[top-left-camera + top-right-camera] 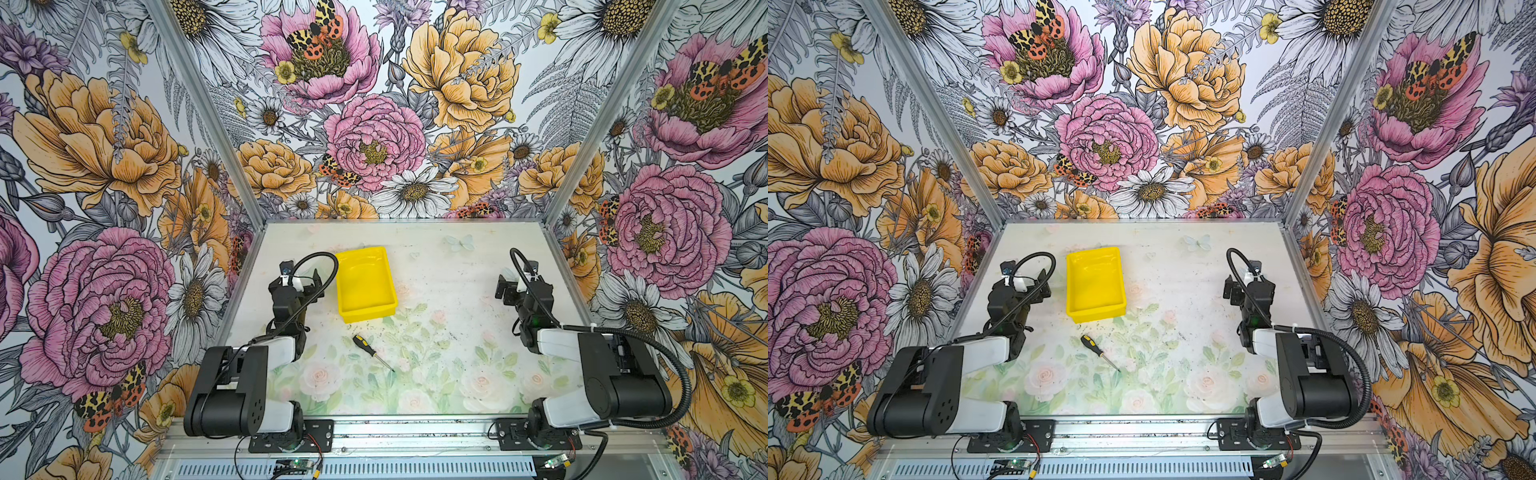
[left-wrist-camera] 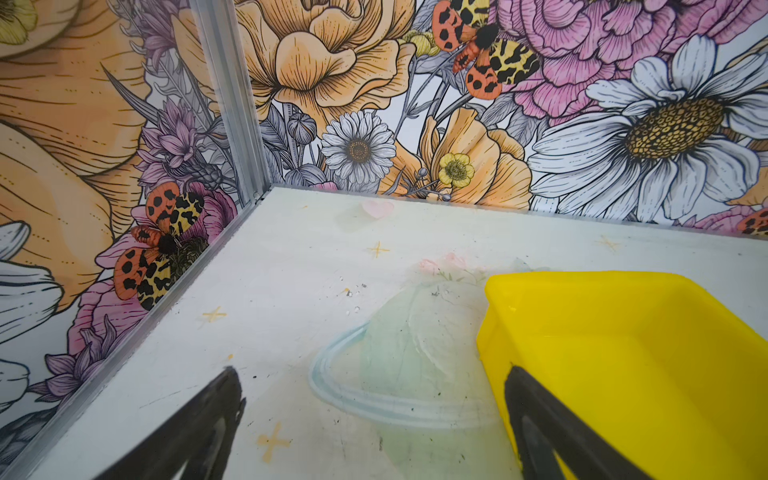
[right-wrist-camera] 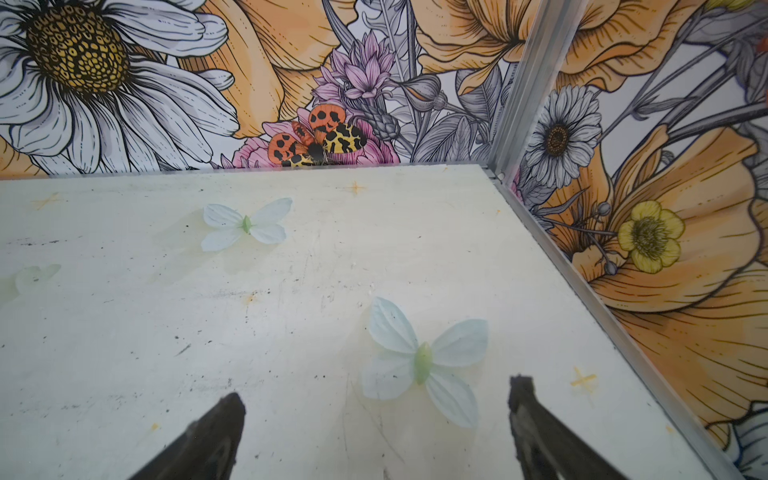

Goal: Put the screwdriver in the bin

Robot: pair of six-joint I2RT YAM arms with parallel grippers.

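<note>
The screwdriver [image 1: 372,351] [image 1: 1099,352], with a black-and-yellow handle and thin silver shaft, lies flat on the table in both top views, a little nearer than the bin, with its tip pointing near-right. The yellow bin [image 1: 368,314] [image 1: 1098,314] [image 2: 582,277] stands empty behind it, left of centre. My left gripper [image 1: 302,273] [image 1: 1027,274] [image 2: 372,370] is open and empty just left of the bin, one finger close to the bin's wall. My right gripper [image 1: 515,276] [image 1: 1241,276] [image 3: 378,386] hangs open and empty at the far right, over a printed butterfly. Neither gripper is near the screwdriver.
Flowered walls [image 1: 124,166] close the table in on the left, back and right, with aluminium posts at the corners. The tabletop [image 1: 449,291] carries a faded flower and butterfly print. Both arm bases sit on a rail [image 1: 415,436] at the near edge.
</note>
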